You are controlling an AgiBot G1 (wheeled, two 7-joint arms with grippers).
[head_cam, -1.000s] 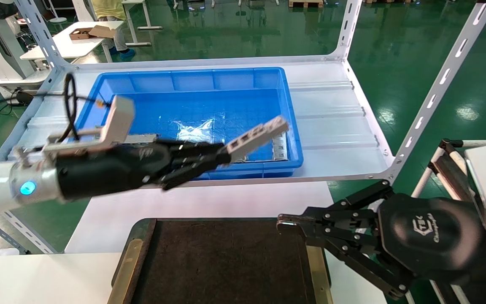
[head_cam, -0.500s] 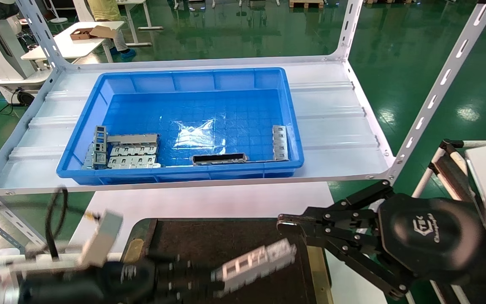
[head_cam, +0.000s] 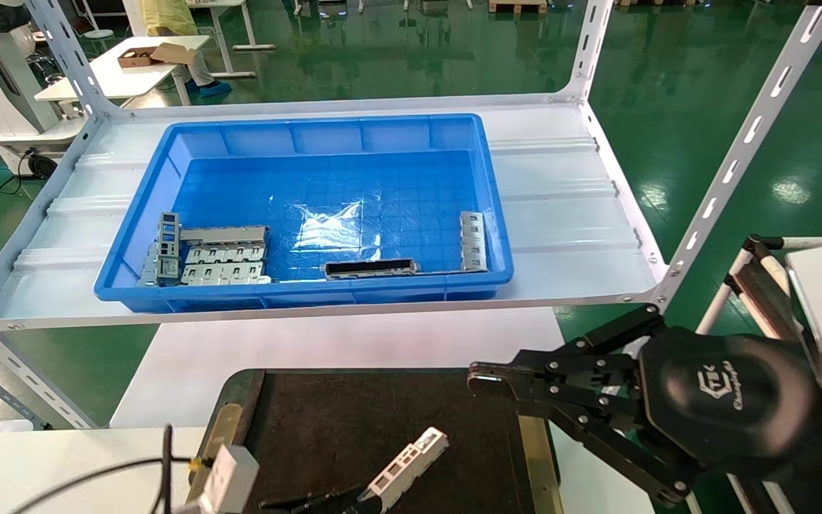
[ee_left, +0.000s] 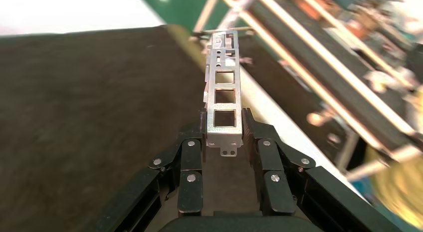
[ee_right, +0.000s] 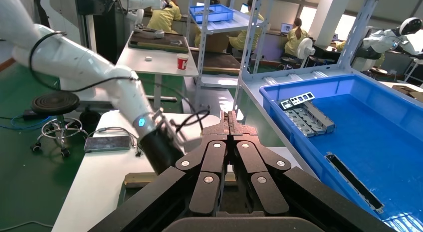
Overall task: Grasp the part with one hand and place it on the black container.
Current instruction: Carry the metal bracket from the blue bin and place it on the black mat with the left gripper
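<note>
Left tool (ee_left: 224, 134) is clamped on one end of the part (ee_left: 223, 87), holding it low over the black container (head_cam: 354, 421). Right tool (head_cam: 479, 378) is closed, empty, beside the container.

Bright overhead light glares on the green floor (head_cam: 703, 107); left wrist background blurred.

Left gripper (ee_left: 224, 127) clamps the part (ee_left: 224, 95); black container (ee_left: 90, 107) lies beneath.
</note>
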